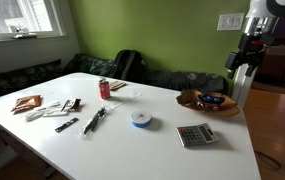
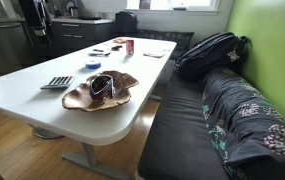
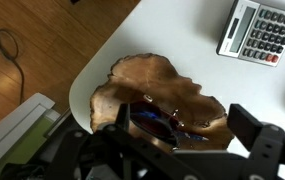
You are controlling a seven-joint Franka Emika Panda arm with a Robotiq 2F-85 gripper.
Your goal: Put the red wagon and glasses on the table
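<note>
One pair of sunglasses [image 3: 155,121] in wooden dish [image 3: 152,78] | below pincer [image 3: 174,140] | jaws spread wide

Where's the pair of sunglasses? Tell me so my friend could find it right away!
Find the big white table, then the corner where a grey calculator lies. Next to it sits a brown, wavy-edged dish, and the pair of sunglasses lies inside. It is the only small red-and-blue thing in there; the red can stands far off, tall and round.
</note>
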